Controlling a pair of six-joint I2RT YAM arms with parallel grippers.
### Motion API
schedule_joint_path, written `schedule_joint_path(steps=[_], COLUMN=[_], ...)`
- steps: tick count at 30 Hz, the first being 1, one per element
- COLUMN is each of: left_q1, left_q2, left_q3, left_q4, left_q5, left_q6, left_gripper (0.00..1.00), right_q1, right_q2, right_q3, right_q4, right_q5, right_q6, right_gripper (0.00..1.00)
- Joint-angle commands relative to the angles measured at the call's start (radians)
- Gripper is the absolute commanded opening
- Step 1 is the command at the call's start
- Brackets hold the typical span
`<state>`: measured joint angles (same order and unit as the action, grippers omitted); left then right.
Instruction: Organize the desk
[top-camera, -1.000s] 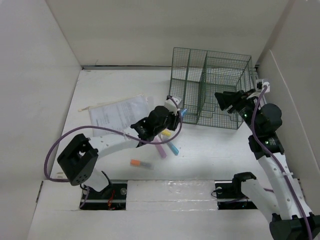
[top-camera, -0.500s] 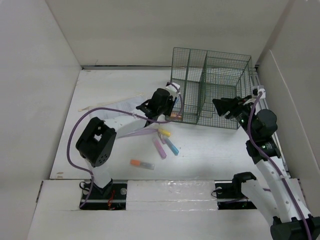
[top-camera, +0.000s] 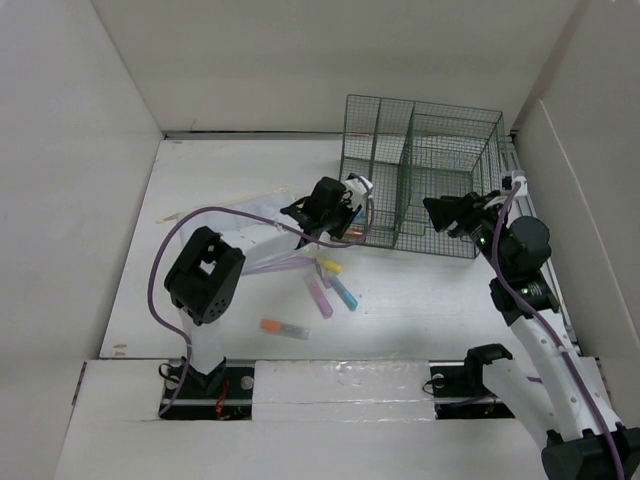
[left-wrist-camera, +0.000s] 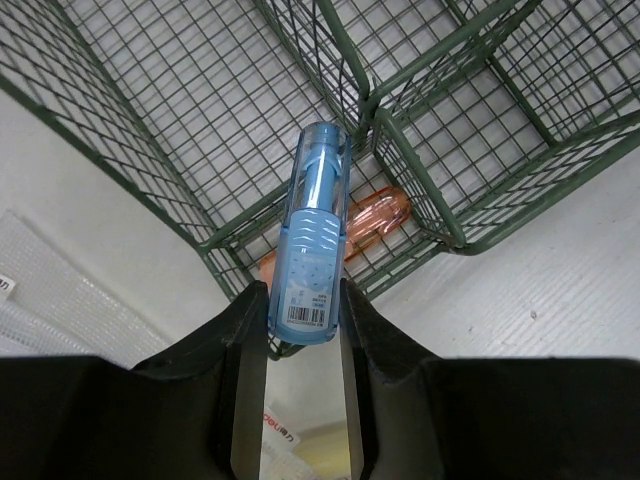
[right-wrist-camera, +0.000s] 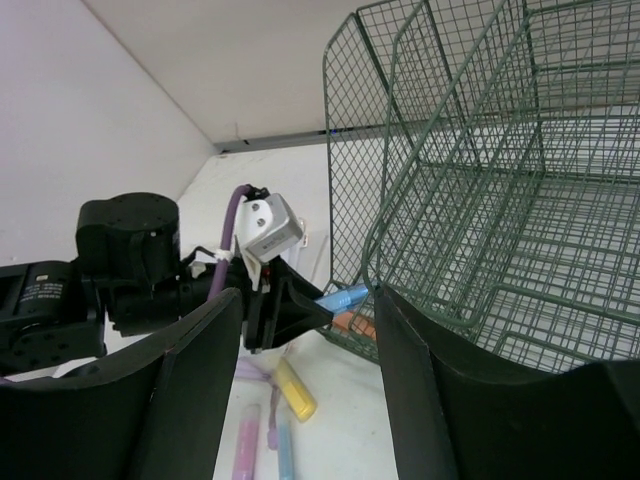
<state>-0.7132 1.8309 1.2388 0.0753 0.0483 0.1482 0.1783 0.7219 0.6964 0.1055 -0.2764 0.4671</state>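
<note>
Blue marker (left-wrist-camera: 313, 240) is clamped in the left gripper (left-wrist-camera: 303, 320), aimed at the basket (left-wrist-camera: 420, 190) slot holding an orange marker (left-wrist-camera: 375, 215), probably for dropping in; right gripper (right-wrist-camera: 310, 330) is about half open.

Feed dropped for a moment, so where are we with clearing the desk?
Done: one orange marker lies in the green mesh organizer's front compartment. In hand: the left gripper is shut on a blue marker, poised at the organizer's front. Left: a yellow marker, a pink marker, a second blue marker and another orange marker loose on the desk, plus a paper sheet.
</note>
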Motion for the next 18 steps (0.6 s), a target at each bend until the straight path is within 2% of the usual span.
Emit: schedule_joint_path(steps=[1,4,9,16,18], left_q1=[0.003,0.003,0.003,0.003,0.003], left_q2=[0.042,0.068,0.059,0.027,-0.002], left_q3=[0.074,0.103,0.076,0.059,0.039], left_q4=[-0.057,-0.106,-0.088,-0.057,-0.032], left_q5=[0.041,0.053,0.033,-0.036,-0.038], left_q6=[0.042,0.048,0.036,0.013,-0.001], left_gripper=[0.0,0.0,0.0,0.32,0.36], right_q1=[0.01,0.01,0.01,0.01,0.01], right_q2=[0.007,0.004,0.013,0.024,0.025], right_q3=[0.012,0.015,0.009,0.008,0.006], right_q4=[0.062,0.06,0.066,0.074,0.076], right_q5=[-0.004,-0.001,0.0,-0.01,-0.007], right_q6=[-0.002,-0.001,-0.001,0.004,0.004], right_gripper=[0.61,0.61,0.61,0.61,0.61])
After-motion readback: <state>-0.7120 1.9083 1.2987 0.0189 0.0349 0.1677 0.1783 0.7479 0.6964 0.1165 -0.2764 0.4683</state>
